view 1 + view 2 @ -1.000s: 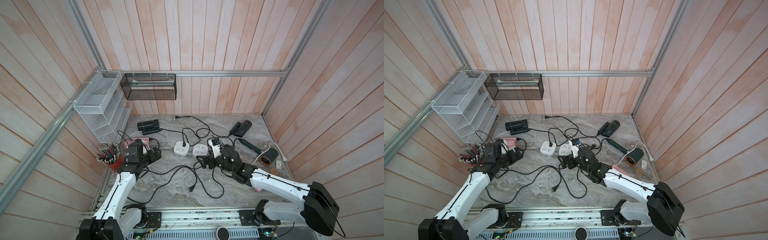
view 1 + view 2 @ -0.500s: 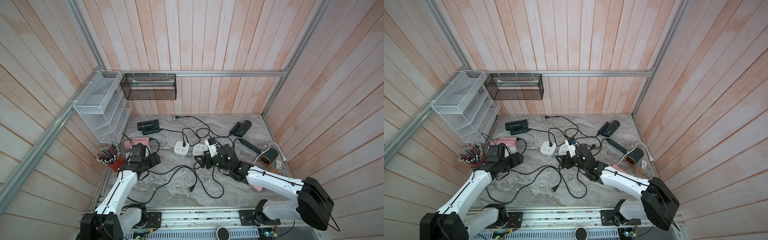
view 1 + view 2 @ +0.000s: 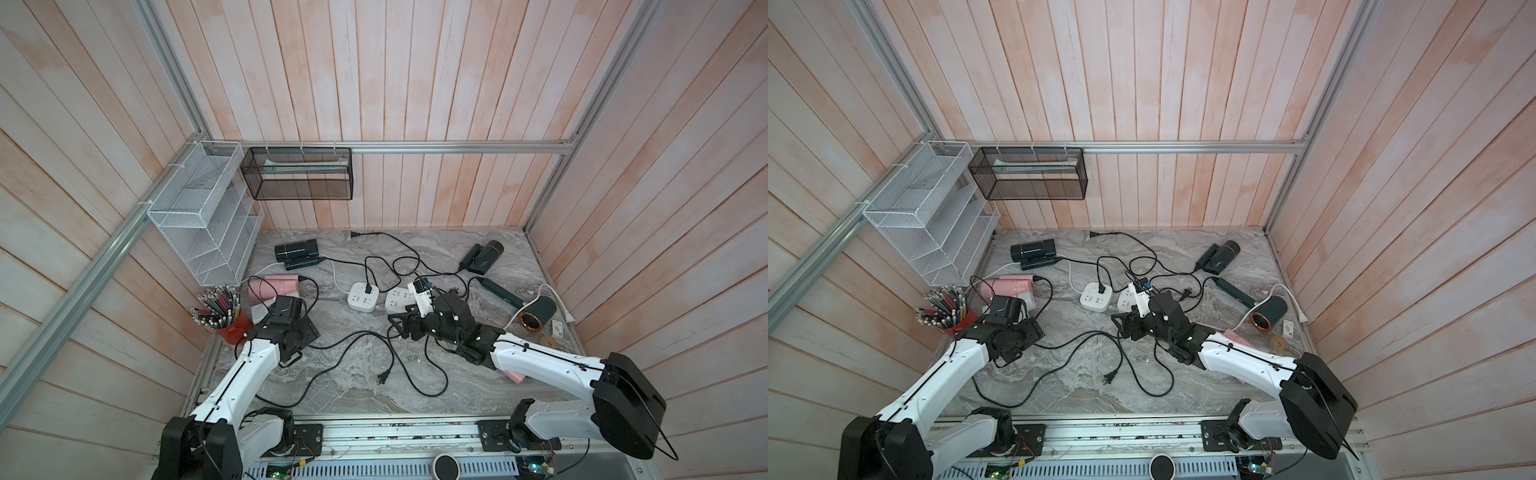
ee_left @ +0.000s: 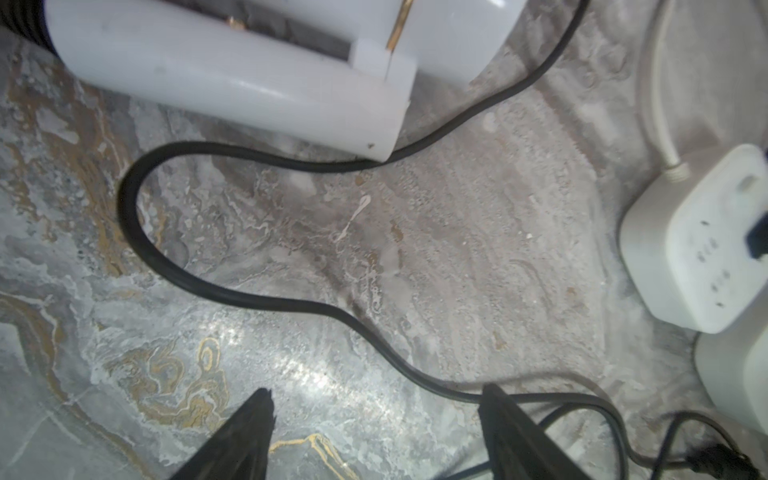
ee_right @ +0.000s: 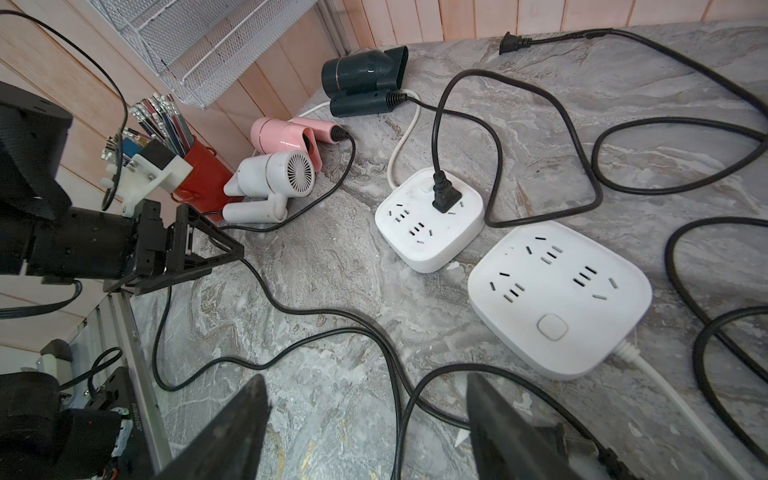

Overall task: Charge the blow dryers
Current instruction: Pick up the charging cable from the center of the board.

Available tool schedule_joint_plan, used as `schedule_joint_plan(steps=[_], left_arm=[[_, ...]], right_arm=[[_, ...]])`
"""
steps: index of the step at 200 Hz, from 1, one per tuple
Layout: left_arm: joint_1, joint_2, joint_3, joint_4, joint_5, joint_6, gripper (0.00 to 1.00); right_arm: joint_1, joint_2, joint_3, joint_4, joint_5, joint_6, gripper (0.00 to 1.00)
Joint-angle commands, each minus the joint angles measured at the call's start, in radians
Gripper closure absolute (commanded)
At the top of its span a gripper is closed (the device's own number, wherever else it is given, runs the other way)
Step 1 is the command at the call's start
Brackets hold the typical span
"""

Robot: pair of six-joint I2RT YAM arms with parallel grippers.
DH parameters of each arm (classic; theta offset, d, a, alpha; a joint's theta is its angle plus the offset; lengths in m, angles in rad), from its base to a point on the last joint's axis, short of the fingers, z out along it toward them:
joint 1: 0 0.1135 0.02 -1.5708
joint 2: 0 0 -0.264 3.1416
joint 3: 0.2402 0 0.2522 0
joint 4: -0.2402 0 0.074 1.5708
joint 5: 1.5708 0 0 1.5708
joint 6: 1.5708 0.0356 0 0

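In a top view, the left gripper (image 3: 309,330) and right gripper (image 3: 398,327) are hanging over the grey marbled tabletop (image 3: 353,399). The left wrist view is showing fingers (image 4: 245,436) apart, the pale grey plastic blow dryer (image 4: 232,79) lying near the top edge. The right wrist view is showing fingers (image 5: 237,432) apart over black cords (image 5: 398,407).
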Motion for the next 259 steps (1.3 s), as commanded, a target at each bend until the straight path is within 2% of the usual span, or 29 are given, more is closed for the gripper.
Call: schedule_joint_plan(steps=[1,16,52,92,106,150,178,202,259], left_arm=[[0.008,0.047,-0.038,0.067,0.000,-0.034,0.19],[0.025,0.082,-0.048,0.120,0.042,-0.025,0.20],[0.055,0.124,-0.070,0.214,0.060,-0.013,0.23],[0.071,0.160,-0.081,0.254,0.049,-0.010,0.35],[0.071,0.163,-0.089,0.265,0.040,-0.015,0.43],[0.071,0.131,-0.094,0.303,0.042,-0.040,0.78],[0.071,0.126,-0.054,0.328,0.045,-0.033,0.90],[0.071,0.114,0.002,0.339,0.081,-0.020,0.94],[0.085,0.070,0.137,0.342,0.123,0.005,0.94]], right_arm=[[0.006,-0.012,-0.019,-0.013,0.014,-0.008,0.25],[0.007,-0.020,-0.020,-0.021,0.013,-0.012,0.25],[0.007,-0.033,-0.036,-0.027,0.022,-0.012,0.25],[0.007,-0.033,-0.040,-0.020,0.023,-0.003,0.25],[0.006,-0.030,-0.039,-0.020,0.024,-0.001,0.25],[0.006,-0.016,-0.040,-0.013,0.019,0.003,0.29],[0.007,-0.005,-0.042,0.014,0.009,0.013,0.32],[0.007,0.001,-0.025,0.012,0.013,-0.001,0.33],[0.007,0.078,0.082,-0.053,-0.036,-0.110,0.34]])
